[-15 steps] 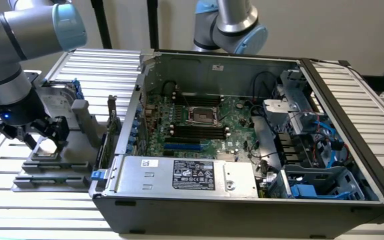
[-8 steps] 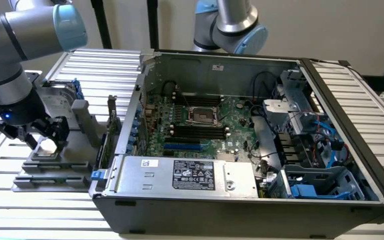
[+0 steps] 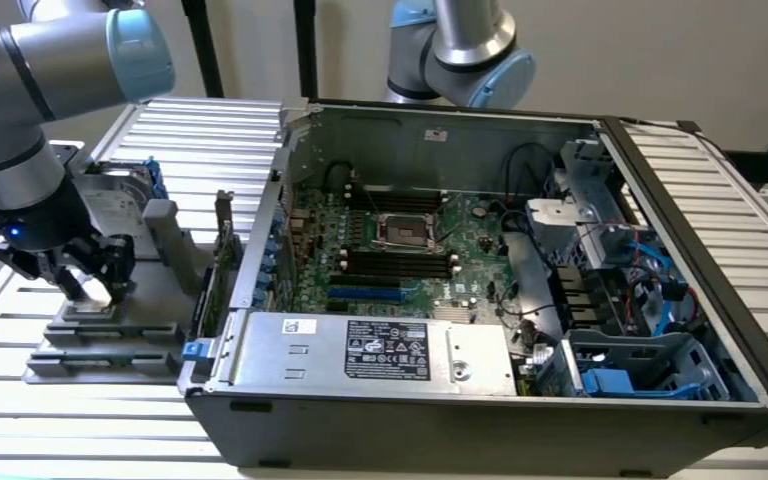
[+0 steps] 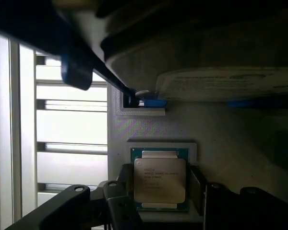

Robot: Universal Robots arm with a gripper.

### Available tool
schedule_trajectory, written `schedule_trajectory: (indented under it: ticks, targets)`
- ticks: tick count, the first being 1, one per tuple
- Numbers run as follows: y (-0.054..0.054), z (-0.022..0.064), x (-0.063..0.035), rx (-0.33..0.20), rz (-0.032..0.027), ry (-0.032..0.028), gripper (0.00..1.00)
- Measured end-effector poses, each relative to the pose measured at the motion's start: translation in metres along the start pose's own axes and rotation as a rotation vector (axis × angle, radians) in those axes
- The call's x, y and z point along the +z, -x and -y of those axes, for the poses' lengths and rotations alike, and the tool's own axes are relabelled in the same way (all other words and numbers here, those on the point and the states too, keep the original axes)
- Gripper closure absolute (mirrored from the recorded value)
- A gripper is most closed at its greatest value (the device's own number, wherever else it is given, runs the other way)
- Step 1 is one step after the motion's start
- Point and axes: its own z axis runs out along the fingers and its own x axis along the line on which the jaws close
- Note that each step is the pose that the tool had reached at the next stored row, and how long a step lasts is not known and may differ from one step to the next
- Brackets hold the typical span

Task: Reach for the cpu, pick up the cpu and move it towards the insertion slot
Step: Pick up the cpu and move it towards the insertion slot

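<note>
Over the grey holder (image 3: 117, 335), end effector (image 3: 91, 290) spread, straddling the cpu (image 4: 160, 179) seated in it

The arm (image 3: 17, 165) is silver-grey tubing with rounded pale blue joint caps (image 3: 140, 52). A black wrist housing (image 3: 40, 222) carries a small blue light (image 3: 11, 236) above the black pincer (image 3: 91, 285).
</note>
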Motion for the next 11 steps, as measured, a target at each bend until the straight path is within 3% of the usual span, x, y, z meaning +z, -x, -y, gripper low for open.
schedule_trajectory:
  ticks: [2, 7, 11]
  targets:
    - [0.0, 0.0, 0.0, 0.0, 0.0, 0.0, 0.45]
    - [0.0, -0.0001, -0.0033, 0.002, 0.0002, 0.0002, 0.45]
    - [0.0, -0.0001, -0.0197, 0.003, 0.0, 0.0003, 0.45]
